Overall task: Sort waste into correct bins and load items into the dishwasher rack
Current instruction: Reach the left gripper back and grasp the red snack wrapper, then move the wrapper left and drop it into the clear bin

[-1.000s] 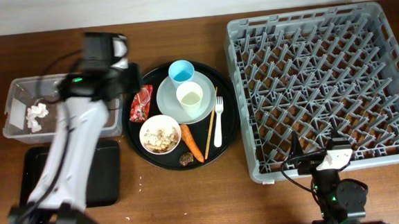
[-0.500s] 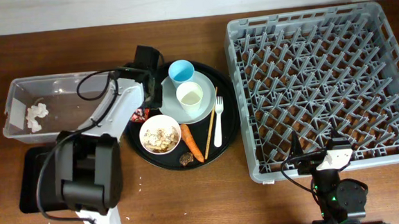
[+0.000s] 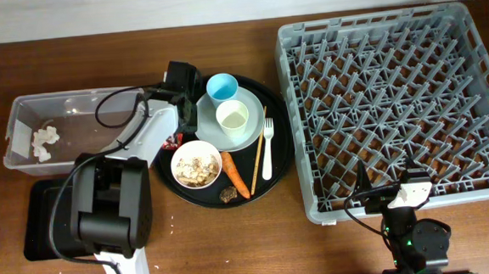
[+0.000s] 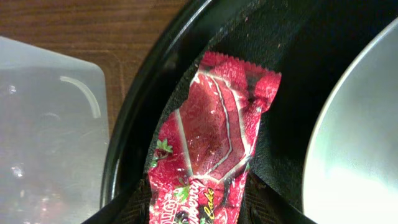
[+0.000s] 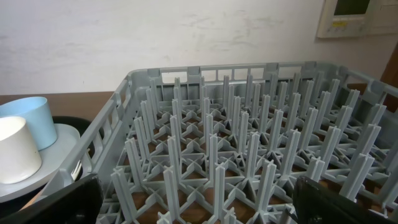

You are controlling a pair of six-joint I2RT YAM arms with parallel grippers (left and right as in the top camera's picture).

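Observation:
The red crumpled wrapper (image 4: 211, 137) lies flat at the left edge of the round black tray (image 3: 284, 156). My left gripper (image 4: 196, 208) is open, with one finger on each side of the wrapper's near end. In the overhead view the left gripper (image 3: 176, 124) hides most of the wrapper (image 3: 172, 142). The white tissue (image 3: 45, 141) lies in the clear tub (image 3: 77, 107). My right gripper (image 5: 199, 211) is open and empty at the near edge of the dishwasher rack (image 5: 249, 124).
On the round tray are a blue cup (image 3: 222, 88), a cream cup (image 3: 232, 116), a grey plate (image 3: 205, 122), a bowl of rice scraps (image 3: 197, 164), a carrot (image 3: 235, 175), a brown lump (image 3: 228, 194), a chopstick (image 3: 258, 157) and a fork (image 3: 267, 148). The shallow black tray (image 3: 37, 226) lies front left.
My left arm came down at the tray's left edge, and its gripper now straddles the red wrapper. The right arm has not moved.

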